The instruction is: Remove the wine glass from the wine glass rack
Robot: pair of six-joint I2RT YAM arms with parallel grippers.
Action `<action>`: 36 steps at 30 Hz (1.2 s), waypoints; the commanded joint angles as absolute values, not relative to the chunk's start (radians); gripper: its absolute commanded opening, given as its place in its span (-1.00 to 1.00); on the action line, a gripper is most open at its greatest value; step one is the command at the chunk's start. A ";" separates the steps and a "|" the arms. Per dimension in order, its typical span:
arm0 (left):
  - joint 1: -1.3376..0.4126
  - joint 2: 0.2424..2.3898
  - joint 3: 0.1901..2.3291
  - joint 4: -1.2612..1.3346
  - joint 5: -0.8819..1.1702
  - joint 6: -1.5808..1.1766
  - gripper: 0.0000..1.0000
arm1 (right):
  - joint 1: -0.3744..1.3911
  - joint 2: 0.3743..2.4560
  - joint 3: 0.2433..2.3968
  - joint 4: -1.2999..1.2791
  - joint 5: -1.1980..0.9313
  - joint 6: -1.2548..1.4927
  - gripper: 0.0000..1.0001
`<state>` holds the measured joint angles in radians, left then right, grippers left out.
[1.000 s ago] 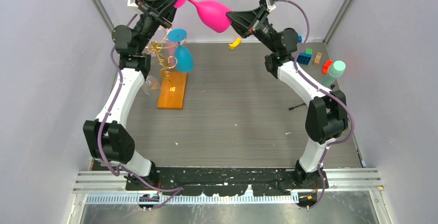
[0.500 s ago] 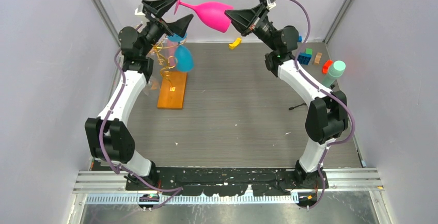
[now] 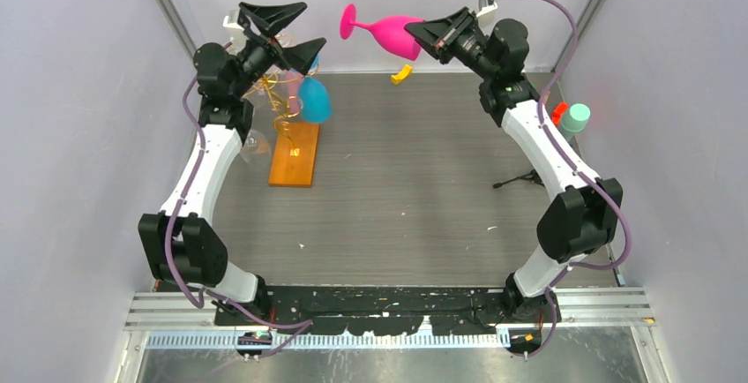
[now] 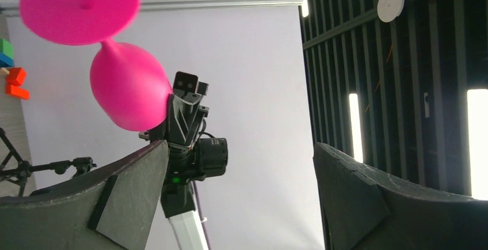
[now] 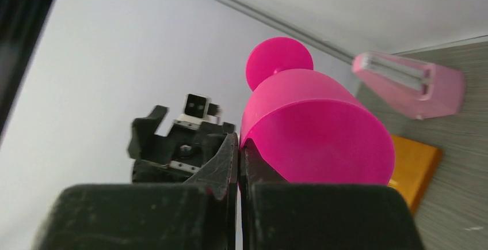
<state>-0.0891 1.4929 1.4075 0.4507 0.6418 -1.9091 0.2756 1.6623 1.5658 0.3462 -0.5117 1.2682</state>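
Note:
A pink wine glass (image 3: 390, 32) hangs sideways in the air at the back, its foot (image 3: 348, 21) pointing left. My right gripper (image 3: 422, 33) is shut on the rim of its bowl; in the right wrist view the jaws (image 5: 239, 143) pinch the pink wall (image 5: 316, 135). My left gripper (image 3: 310, 26) stands wide open just left of the foot, touching nothing. In the left wrist view the glass (image 4: 126, 88) floats up left, beyond the open gripper (image 4: 241, 192). The wine glass rack (image 3: 279, 101), gold wire on an orange base (image 3: 295, 155), stands below the left gripper.
A blue glass (image 3: 313, 101) hangs upside down on the rack, and a clear one (image 3: 257, 145) shows beside the left arm. A yellow piece (image 3: 402, 73) lies at the back. A mint cylinder (image 3: 575, 118), a red block (image 3: 558, 111) and a small black tripod (image 3: 520, 178) sit at the right.
My left gripper has opened and let go of the pink glass's foot. The right gripper has closed on the rim and carried the glass to the right, away from the left gripper.

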 commanded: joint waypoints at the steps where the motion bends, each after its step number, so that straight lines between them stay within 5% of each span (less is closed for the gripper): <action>1: -0.065 1.454 1.419 0.455 0.682 -1.859 0.99 | 0.282 1.597 1.680 -0.046 -0.395 0.973 -0.99; 8: -0.046 1.460 1.510 0.297 0.737 -1.717 0.99 | 0.298 1.679 1.901 -0.669 -0.120 0.578 -0.99; 17: -0.043 1.483 1.654 0.005 0.773 -1.450 0.99 | 0.340 1.806 2.025 -1.025 0.202 0.329 -0.99; 36: 0.076 1.472 1.895 -0.566 0.639 -0.958 0.99 | 0.224 2.022 2.084 -1.047 0.320 0.310 -0.99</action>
<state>0.0299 1.5085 1.8385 -0.4061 0.7109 -1.1156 0.2420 2.0068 2.0136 -1.0771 0.2588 0.3191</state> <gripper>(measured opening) 0.994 0.032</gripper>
